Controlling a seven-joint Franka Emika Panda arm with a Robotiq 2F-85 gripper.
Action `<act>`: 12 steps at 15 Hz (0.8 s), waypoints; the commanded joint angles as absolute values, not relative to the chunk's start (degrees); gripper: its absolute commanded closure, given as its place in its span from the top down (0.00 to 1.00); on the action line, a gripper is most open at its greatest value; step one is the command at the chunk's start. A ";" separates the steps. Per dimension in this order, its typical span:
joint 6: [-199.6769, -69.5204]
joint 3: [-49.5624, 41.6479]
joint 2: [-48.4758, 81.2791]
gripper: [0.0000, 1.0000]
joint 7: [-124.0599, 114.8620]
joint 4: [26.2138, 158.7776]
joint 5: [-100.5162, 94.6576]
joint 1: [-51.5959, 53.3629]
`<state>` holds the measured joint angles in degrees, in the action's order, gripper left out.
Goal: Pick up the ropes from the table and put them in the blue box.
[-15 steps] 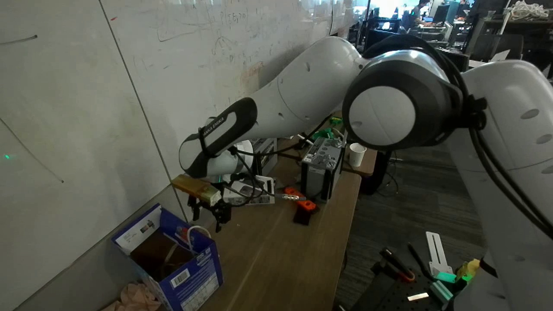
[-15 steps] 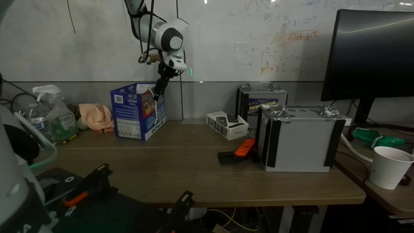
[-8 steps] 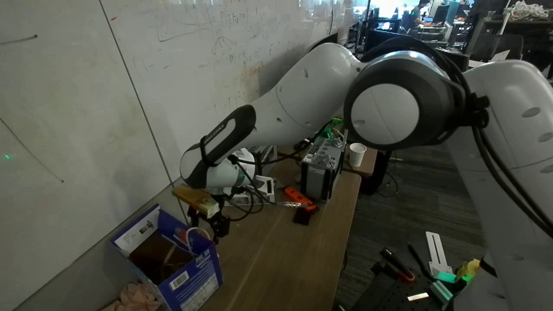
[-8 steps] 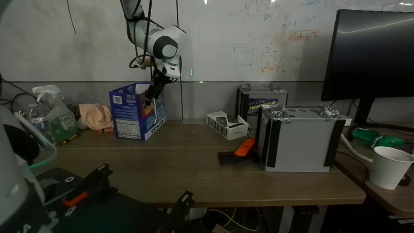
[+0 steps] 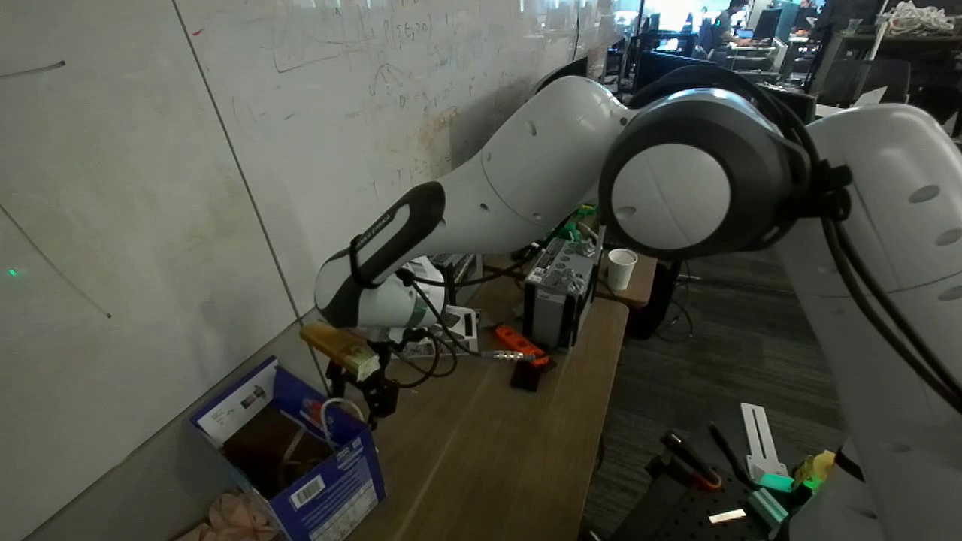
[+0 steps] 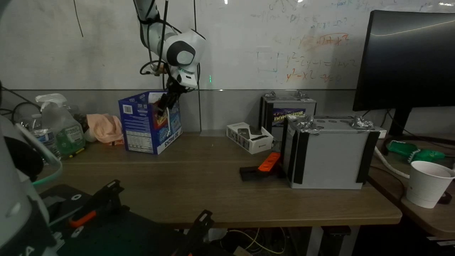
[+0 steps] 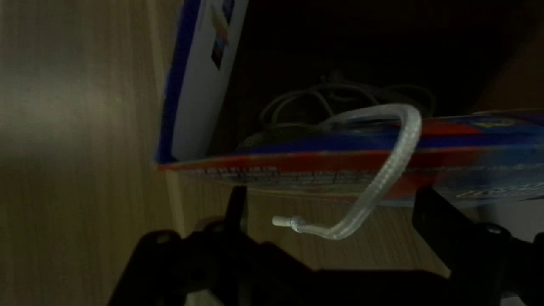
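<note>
Rope (image 7: 395, 163) draped over blue box (image 6: 138, 121) rim, jaws apart

Step likely was tucking rope in: best to pinch the tail, lift it above the rim, release inside without dragging the box. Gripper (image 7: 331, 206) had jaws wide apart, tail between them in wrist view, contact unclear; rest ran inside. Arm (image 5: 511, 180) sloped down, gripper slanted by the wall.
</note>
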<state>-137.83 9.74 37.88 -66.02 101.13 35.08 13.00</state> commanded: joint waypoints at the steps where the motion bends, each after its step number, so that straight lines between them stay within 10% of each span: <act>1: -139.40 10.42 37.54 0.99 -64.75 101.82 36.69 12.39; 2: -139.66 10.36 37.54 0.74 -64.77 101.90 36.62 12.45; 12: -140.45 9.99 37.63 0.07 -64.87 102.39 35.55 12.77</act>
<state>-139.49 9.74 38.25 -65.95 101.74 35.15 12.95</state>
